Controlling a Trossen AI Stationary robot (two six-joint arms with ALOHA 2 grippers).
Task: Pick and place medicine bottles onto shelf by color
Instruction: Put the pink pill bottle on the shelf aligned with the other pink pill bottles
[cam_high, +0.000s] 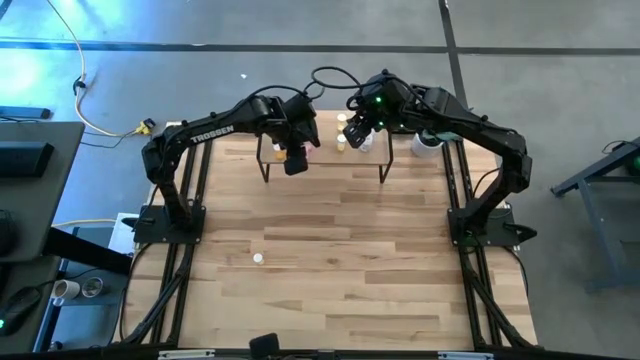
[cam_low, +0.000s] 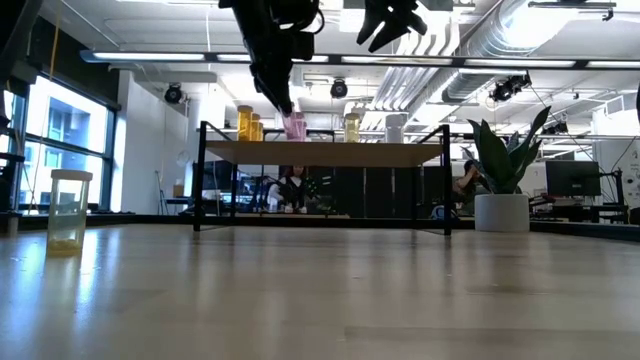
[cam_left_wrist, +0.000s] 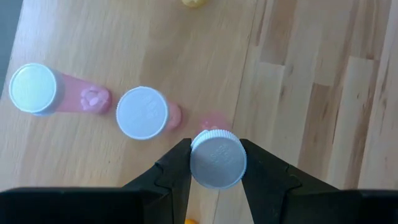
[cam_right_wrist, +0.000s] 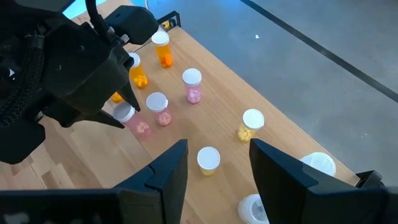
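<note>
On the shelf (cam_right_wrist: 205, 93), left tool (cam_left_wrist: 214, 163) clamps a pink bottle (cam_left_wrist: 216, 157).

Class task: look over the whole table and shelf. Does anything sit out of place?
One bottle stands alone on the open tabletop, far from the shelf where the others are grouped. Nothing looks spilled or tipped.

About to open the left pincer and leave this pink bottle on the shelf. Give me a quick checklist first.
1. Left pincer shut on the pink bottle: ok.
2. Bottle over the shelf, beside two pink bottles: ok.
3. Bottle's base resting on the shelf: cannot tell.
4. Gap to the nearest pink bottle: ok, apart.
5. Right pincer open, empty, hanging above the shelf clear of the left: ok.
6. One bottle left on the table: not ok.
</note>
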